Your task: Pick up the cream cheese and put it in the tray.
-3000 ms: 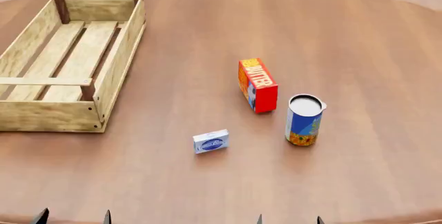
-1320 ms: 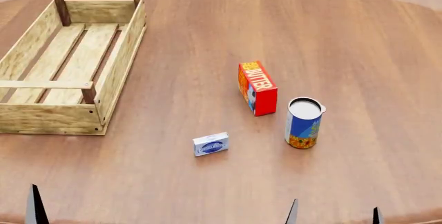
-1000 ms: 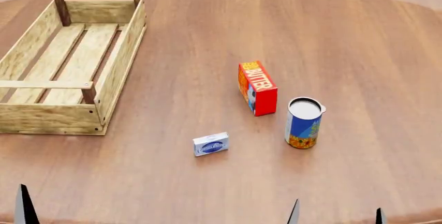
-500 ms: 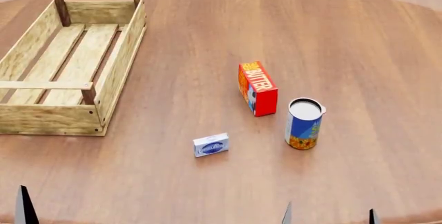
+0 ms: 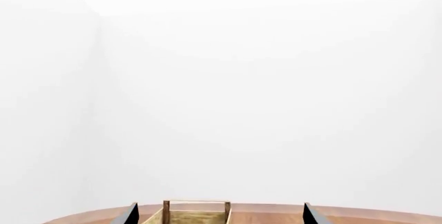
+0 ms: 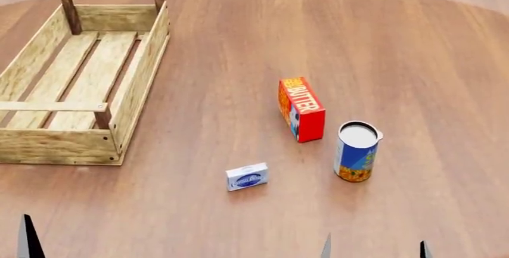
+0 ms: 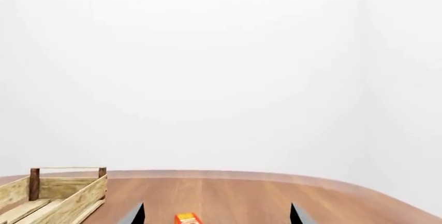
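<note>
The cream cheese (image 6: pixel 247 177), a small flat pale box with a blue oval logo, lies on the wooden table, near the front. The tray (image 6: pixel 139 85), a long light-wood crate with dark corner posts, sits at the far left; it also shows in the left wrist view (image 5: pixel 196 214) and the right wrist view (image 7: pixel 69 193). My right gripper (image 6: pixel 375 249) is open at the bottom edge, right of the cream cheese and well short of it. One left fingertip (image 6: pixel 30 243) pokes up at the bottom left. Left gripper (image 5: pixel 219 214) and right gripper (image 7: pixel 217 214) both stand open with nothing held. Neither wrist view shows the cream cheese.
A red-orange butter box (image 6: pixel 301 109) stands upright behind and right of the cream cheese; its top shows between the right fingers (image 7: pixel 186 219). A blue-orange can (image 6: pixel 356 152) stands right of the butter. Bare table (image 6: pixel 199 127) separates the tray from these items.
Over three seconds the fingertips rose at the bottom edge and each pair spread wider; the right pair shifted right. In the last half second the head view tilted, so everything sits slightly lower.
</note>
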Tool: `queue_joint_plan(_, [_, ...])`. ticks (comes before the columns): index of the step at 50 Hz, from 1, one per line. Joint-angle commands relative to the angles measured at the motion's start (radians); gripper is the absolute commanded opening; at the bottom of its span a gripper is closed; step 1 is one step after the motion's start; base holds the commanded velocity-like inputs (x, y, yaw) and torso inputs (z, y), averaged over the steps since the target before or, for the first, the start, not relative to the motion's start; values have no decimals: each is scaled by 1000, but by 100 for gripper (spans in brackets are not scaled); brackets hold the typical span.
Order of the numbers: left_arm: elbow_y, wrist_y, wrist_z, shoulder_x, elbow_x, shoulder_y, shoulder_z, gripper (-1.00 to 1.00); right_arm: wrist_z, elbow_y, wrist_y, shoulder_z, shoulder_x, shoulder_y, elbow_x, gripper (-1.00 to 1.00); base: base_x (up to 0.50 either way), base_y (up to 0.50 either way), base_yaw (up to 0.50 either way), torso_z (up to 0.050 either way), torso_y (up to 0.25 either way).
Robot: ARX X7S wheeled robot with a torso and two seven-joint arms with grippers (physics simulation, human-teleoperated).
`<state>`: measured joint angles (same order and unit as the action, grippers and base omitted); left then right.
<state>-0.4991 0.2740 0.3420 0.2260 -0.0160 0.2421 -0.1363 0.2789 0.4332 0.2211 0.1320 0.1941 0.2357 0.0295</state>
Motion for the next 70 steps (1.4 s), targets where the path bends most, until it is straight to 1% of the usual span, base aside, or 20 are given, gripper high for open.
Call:
queue_joint_plan(1, [4,3,8,5,-1,-1,-5,100,10,-9,10,12,6,-1,-15,100,109,66,0,0,0])
queue_joint_plan(23, [10,16,20,18,9,1,-17,100,30,-21,19,34,17,-4,-49,100,71,107,0,0,0])
queue_joint_plan(41, [1,13,31,25,8,2,-22,100,47,-11,13,37,25,-3,-46,100,17,61,0,0,0])
queue_joint_plan(54, [-2,25,44,29,1,4,-17,100,55,6,23,38,35,7,-33,100,138,168,0,0,0])
queue_joint_plan(59, [-7,37,50,31,-1,9,-16,100,59,13,32,39,38,12,-34,100,170,182,0,0,0])
queue_joint_plan(70, [-2,147,56,41,15,35,-17,100,65,10,72,50,47,21,-56,100,189,180,0,0,0])
